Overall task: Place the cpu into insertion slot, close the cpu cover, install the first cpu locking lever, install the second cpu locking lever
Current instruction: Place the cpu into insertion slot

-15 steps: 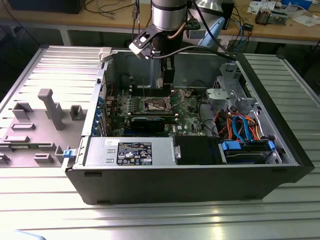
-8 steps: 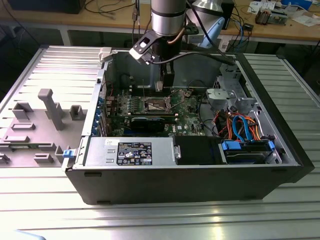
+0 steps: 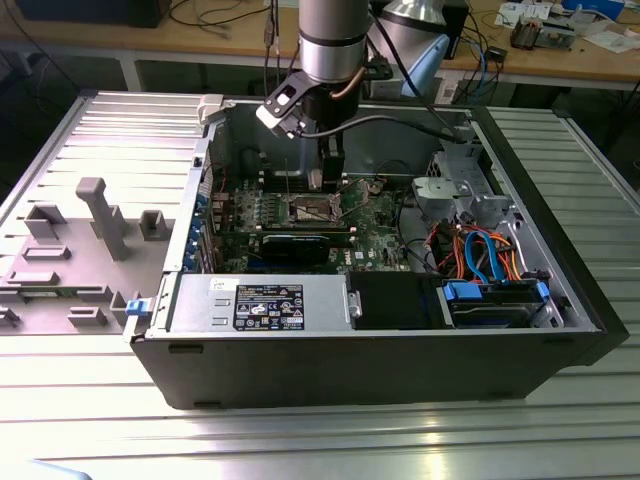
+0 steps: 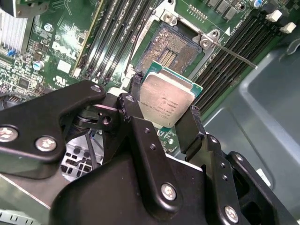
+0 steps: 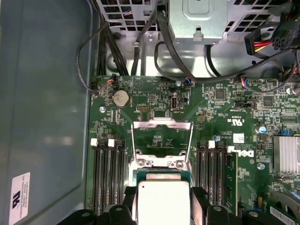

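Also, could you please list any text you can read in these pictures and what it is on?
power supply label: print too small to read.
cpu, held in the pincer: engraving too faint to read.
case sticker: too small.
circuit board: "DELL" in white; most other markings too small.

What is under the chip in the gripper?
The gripper holds the chip above the green board. In the second wrist view the open socket shows just past its edge; the chip hides the socket's near side and the board directly below.
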You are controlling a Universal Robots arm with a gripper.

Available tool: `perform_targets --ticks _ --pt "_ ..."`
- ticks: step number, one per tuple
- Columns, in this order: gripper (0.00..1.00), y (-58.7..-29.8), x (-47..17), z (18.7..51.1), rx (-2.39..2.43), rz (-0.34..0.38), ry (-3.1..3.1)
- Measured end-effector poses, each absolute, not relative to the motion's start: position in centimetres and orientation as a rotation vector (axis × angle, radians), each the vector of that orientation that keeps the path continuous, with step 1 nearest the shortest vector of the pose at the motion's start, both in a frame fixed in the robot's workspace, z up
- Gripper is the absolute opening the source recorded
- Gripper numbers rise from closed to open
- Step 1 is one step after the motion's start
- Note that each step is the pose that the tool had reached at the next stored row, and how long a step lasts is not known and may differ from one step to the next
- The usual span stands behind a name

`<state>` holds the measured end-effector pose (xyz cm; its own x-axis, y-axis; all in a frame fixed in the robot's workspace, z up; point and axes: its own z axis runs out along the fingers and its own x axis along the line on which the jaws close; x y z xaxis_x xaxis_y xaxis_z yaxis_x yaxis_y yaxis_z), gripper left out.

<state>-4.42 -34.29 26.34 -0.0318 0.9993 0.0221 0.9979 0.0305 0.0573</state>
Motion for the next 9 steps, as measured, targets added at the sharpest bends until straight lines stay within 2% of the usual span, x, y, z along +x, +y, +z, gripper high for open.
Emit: perform_targets --ticks 9 --pt "0.55 -34.3 -4.6 24.7 2.169 0.087 2.238"
